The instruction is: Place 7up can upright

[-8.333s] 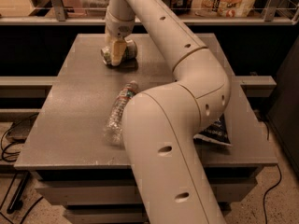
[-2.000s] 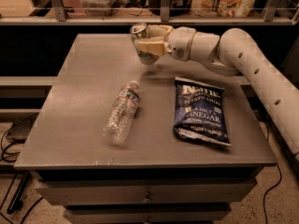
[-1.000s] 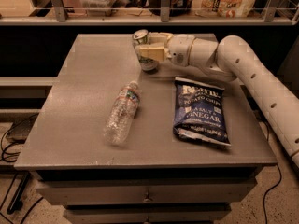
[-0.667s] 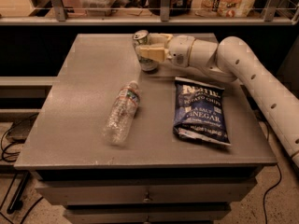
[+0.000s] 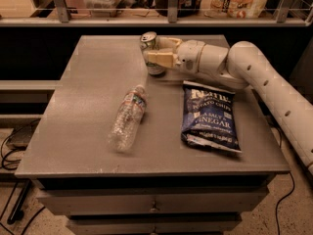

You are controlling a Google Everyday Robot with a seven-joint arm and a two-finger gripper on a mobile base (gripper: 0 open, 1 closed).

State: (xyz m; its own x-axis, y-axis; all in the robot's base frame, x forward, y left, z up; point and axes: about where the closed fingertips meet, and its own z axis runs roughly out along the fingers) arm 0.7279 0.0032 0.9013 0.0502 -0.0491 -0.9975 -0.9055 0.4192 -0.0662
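Observation:
The 7up can (image 5: 148,39) stands upright near the back middle of the grey table (image 5: 83,77). It has a silver top with a pull tab and a pale body with green markings, and its base looks to be on the tabletop. My gripper (image 5: 156,58) reaches in from the right on a white arm and is opening around the can's body. Its cream fingers (image 5: 160,59) hide most of the can's side.
A clear plastic water bottle (image 5: 128,117) lies on its side at the table's middle left. A blue bag of chips (image 5: 209,116) lies flat to the right, under my forearm. A shelf with a rail and goods (image 5: 166,18) runs behind the table.
The gripper has lowered the can from a little above the table down to the tabletop. In the last second it has barely moved. Bottle and bag are unmoved.

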